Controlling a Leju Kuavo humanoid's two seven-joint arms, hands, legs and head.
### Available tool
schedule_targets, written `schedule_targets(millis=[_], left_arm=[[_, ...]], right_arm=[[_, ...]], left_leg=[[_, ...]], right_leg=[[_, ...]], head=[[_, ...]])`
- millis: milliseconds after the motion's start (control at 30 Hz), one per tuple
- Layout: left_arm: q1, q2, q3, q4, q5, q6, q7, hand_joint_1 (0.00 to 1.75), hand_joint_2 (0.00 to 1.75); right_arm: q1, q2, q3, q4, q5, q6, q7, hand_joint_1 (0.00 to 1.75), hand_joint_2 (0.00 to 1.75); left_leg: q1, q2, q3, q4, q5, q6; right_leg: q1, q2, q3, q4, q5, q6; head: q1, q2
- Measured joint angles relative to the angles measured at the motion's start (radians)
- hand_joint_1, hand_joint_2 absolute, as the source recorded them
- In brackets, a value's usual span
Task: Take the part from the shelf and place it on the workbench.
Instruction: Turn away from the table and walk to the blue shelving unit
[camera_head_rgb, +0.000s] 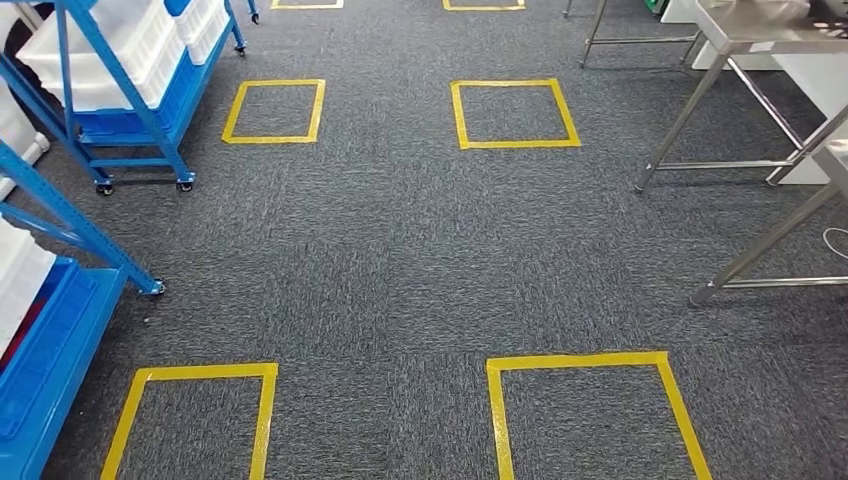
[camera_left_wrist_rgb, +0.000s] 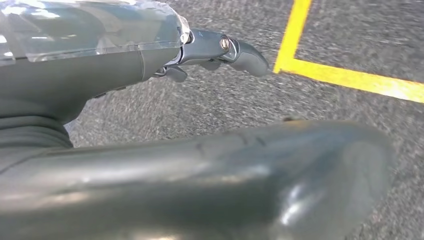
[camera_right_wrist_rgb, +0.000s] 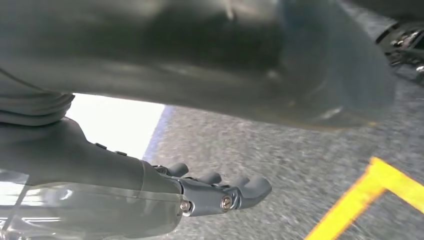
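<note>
Blue shelf (camera_head_rgb: 130, 120) at ten o'clock carries white bins (camera_head_rgb: 120, 45); part unseen, handling unjudgeable. Left hand (camera_left_wrist_rgb: 210, 50) and right hand (camera_right_wrist_rgb: 215, 192) hang empty, fingers loosely apart.

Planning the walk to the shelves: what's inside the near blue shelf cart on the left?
The near blue shelf cart holds a white bin beside a blue tray. Their contents are cut off or hidden.

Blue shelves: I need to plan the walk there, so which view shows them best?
The head view. The blue shelves with white bins stand at its left edge, wheels on the carpet. Both wrist views look past a hand at carpet and yellow tape, no shelf recognisable.
</note>
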Motion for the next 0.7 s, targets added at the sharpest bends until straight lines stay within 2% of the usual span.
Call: schedule_targets(millis=[33,67,133,167,200,267,300,333,400,467,500,533,567,600,633,667,700], left_arm=[[0.001,0.0,0.0,0.0,-0.001,-0.003,0.001,0.0,0.0],[0.002,0.0,0.0,0.0,-0.003,-0.005,0.002,0.0,0.0],[0.001,-0.001,0.0,0.0,-0.008,-0.011,0.0,0.0,0.0],[0.0,-0.001,0.0,0.0,-0.008,-0.013,-0.003,0.0,0.0],[0.0,-0.002,0.001,0.0,0.004,-0.009,-0.008,0.0,0.0],[-0.001,-0.014,0.029,-0.004,0.099,0.02,-0.036,0.0,0.0],[-0.002,-0.026,0.062,-0.008,0.174,0.035,-0.06,0.0,0.0],[-0.002,-0.041,0.103,-0.015,0.246,0.043,-0.086,0.0,0.0],[-0.003,-0.067,0.178,-0.029,0.324,0.034,-0.124,0.0,0.0],[-0.002,-0.082,0.224,-0.039,0.339,0.019,-0.135,0.0,0.0],[-0.002,-0.085,0.241,-0.042,0.341,0.012,-0.135,0.0,0.0],[-0.001,-0.087,0.257,-0.045,0.344,0.007,-0.135,0.0,0.0],[0.0,-0.088,0.27,-0.048,0.346,0.002,-0.134,0.0,0.0],[0.0,-0.089,0.281,-0.049,0.347,-0.002,-0.134,0.0,0.0],[0.001,-0.089,0.29,-0.051,0.347,-0.005,-0.133,0.0,0.0],[0.0,-0.089,0.297,-0.052,0.348,-0.006,-0.132,0.0,0.0],[0.0,-0.089,0.302,-0.053,0.348,-0.007,-0.129,0.0,0.0]], right_arm=[[0.001,0.0,0.0,0.001,-0.004,0.001,0.005,0.0,0.0],[0.002,-0.001,-0.001,0.002,-0.007,0.002,0.008,0.0,0.0],[0.004,-0.002,-0.003,0.003,-0.012,0.002,0.01,0.0,0.0],[0.004,-0.003,-0.004,0.004,-0.015,0.001,0.009,0.0,0.0],[0.004,-0.003,-0.006,0.004,-0.018,0.0,0.007,0.0,0.0],[0.0,-0.003,-0.008,0.004,-0.018,-0.001,0.002,0.0,0.0],[-0.001,-0.002,-0.008,0.004,-0.018,-0.002,0.0,0.0,0.0],[-0.002,-0.002,-0.009,0.004,-0.02,-0.003,-0.003,0.0,0.0],[0.003,-0.002,-0.014,0.005,-0.028,-0.009,-0.007,0.0,0.0],[0.009,-0.003,-0.02,0.006,-0.037,-0.015,-0.01,0.0,0.0],[0.012,-0.004,-0.024,0.006,-0.04,-0.017,-0.011,0.0,0.0],[0.012,-0.004,-0.028,0.007,-0.043,-0.017,-0.012,0.0,0.0],[0.012,-0.004,-0.031,0.007,-0.045,-0.018,-0.012,0.0,0.0],[0.012,-0.004,-0.034,0.007,-0.048,-0.019,-0.011,0.0,0.0],[0.013,-0.003,-0.037,0.008,-0.052,-0.019,-0.011,0.0,0.0],[0.014,-0.003,-0.04,0.008,-0.056,-0.02,-0.009,0.0,0.0],[0.014,-0.003,-0.044,0.009,-0.06,-0.021,-0.008,0.0,0.0]], left_leg=[[0.0,-0.014,-0.002,0.003,0.001,-0.002],[0.001,-0.028,-0.004,0.007,0.002,-0.004],[0.0,-0.052,-0.01,0.019,-0.001,-0.012],[0.0,-0.062,-0.015,0.025,-0.001,-0.017],[0.0,-0.07,-0.02,0.029,-0.001,-0.024],[0.001,-0.083,-0.028,0.031,0.0,-0.037],[0.002,-0.074,-0.033,0.038,-0.005,-0.042],[0.001,-0.053,-0.045,0.062,-0.02,-0.046],[0.002,0.0,-0.098,0.171,-0.075,-0.052],[0.006,0.021,-0.168,0.307,-0.123,-0.057],[0.007,0.024,-0.184,0.337,-0.124,-0.058],[0.008,0.027,-0.18,0.328,-0.107,-0.057],[0.007,0.033,-0.155,0.279,-0.075,-0.054],[0.004,0.051,-0.118,0.206,-0.039,-0.047],[-0.003,0.076,-0.083,0.138,-0.016,-0.039],[-0.008,0.096,-0.059,0.09,-0.003,-0.031],[-0.014,0.109,-0.047,0.065,-0.002,-0.024]], right_leg=[[-0.002,0.002,0.018,-0.027,0.023,0.0],[-0.005,0.01,0.052,-0.087,0.057,0.001],[-0.012,0.048,0.123,-0.224,0.108,-0.001],[-0.013,0.062,0.141,-0.262,0.117,-0.002],[-0.011,0.069,0.148,-0.278,0.117,-0.005],[-0.009,0.05,0.147,-0.281,0.12,-0.015],[-0.009,0.039,0.148,-0.283,0.122,-0.022],[-0.01,0.028,0.148,-0.287,0.121,-0.03],[-0.009,0.005,0.15,-0.29,0.112,-0.043],[-0.004,-0.024,0.155,-0.29,0.101,-0.047],[-0.002,-0.04,0.161,-0.29,0.096,-0.046],[-0.001,-0.055,0.169,-0.29,0.092,-0.043],[0.0,-0.068,0.179,-0.29,0.086,-0.04],[0.0,-0.081,0.19,-0.29,0.08,-0.036],[0.002,-0.093,0.2,-0.289,0.074,-0.032],[0.003,-0.104,0.207,-0.288,0.068,-0.027],[0.005,-0.114,0.211,-0.288,0.065,-0.021]], head=[[0.0,0.0],[0.0,0.0],[0.0,0.0],[0.0,0.0],[0.0,0.0],[0.0,0.0],[0.0,0.0],[0.0,0.0],[0.0,0.0],[0.0,0.0],[0.0,0.0],[0.0,0.0],[0.0,0.0],[0.0,0.0],[0.0,0.0],[0.0,0.0],[0.0,0.0]])
